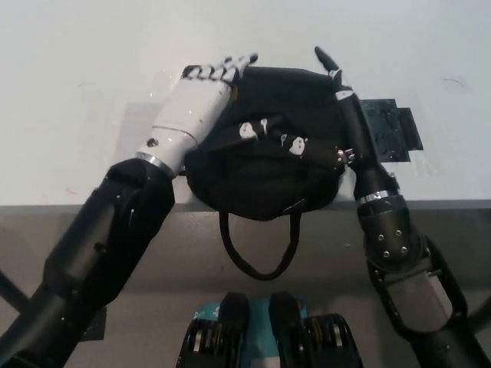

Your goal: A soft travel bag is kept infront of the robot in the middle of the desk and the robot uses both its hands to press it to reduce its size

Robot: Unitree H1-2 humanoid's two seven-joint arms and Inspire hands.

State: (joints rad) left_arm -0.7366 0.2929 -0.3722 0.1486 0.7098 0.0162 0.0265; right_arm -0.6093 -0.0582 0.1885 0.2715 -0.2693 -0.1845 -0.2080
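Observation:
A black soft travel bag (265, 165) lies on the white desk (92, 92) at its near edge, its strap loop (259, 249) hanging over the front. My white left hand (201, 100) is raised above the bag's left top, fingers stretched toward the far side. My black right hand (337, 115) is raised above the bag's right side, fingers spread, one fingertip pointing past the far rim. Neither hand grips anything. The bag's orange label is hidden under the left hand.
A dark plastic sheet (391, 130) lies taped to the desk just right of the bag. A clear taped patch (138, 134) sits to the bag's left. The desk's front edge (77, 205) runs below the bag.

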